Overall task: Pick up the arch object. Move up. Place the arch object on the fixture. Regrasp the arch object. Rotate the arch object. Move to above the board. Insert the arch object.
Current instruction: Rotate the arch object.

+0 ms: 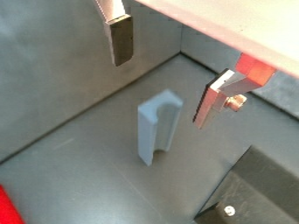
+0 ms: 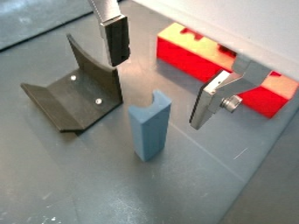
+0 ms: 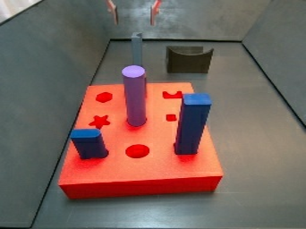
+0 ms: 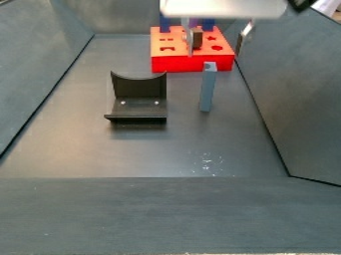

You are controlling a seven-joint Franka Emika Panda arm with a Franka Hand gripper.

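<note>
Pincer (image 2: 162, 74) jaws stand wide apart above the arch object (image 2: 149, 127), gripping nothing; in both wrist views one finger (image 1: 121, 41) hangs on one side of the bar and the other finger (image 1: 214, 101) on the opposite side, neither touching it. The arch object (image 1: 156, 129) stands upright on the grey floor (image 4: 147, 149), its grooved face showing in a wrist view, and it is free of every other thing. Beside the arch object sits the fixture (image 2: 73, 87), a dark bracket on a base plate, near but apart from it; in a wrist view only a corner of the fixture (image 1: 251, 197) shows, cut off by the frame edge. Beyond the arch object lies the board (image 2: 222, 66), partly covered by a finger in the other wrist view. In a side view the board (image 3: 143, 170) fills the foreground with a purple cylinder (image 3: 134, 94) and two blue pegs (image 3: 191, 123) standing in it, and the arch object (image 3: 136, 49) shows only as a thin pale sliver behind the cylinder, hard to make out. There the pincer (image 3: 132, 11) is cropped to its fingertips. In a side view the arch object (image 4: 209, 87) stands between the fixture (image 4: 138, 98) and the right wall, with the board (image 4: 193, 52) behind it; the pincer (image 4: 222, 27) is mostly hidden under the arm's body.
</note>
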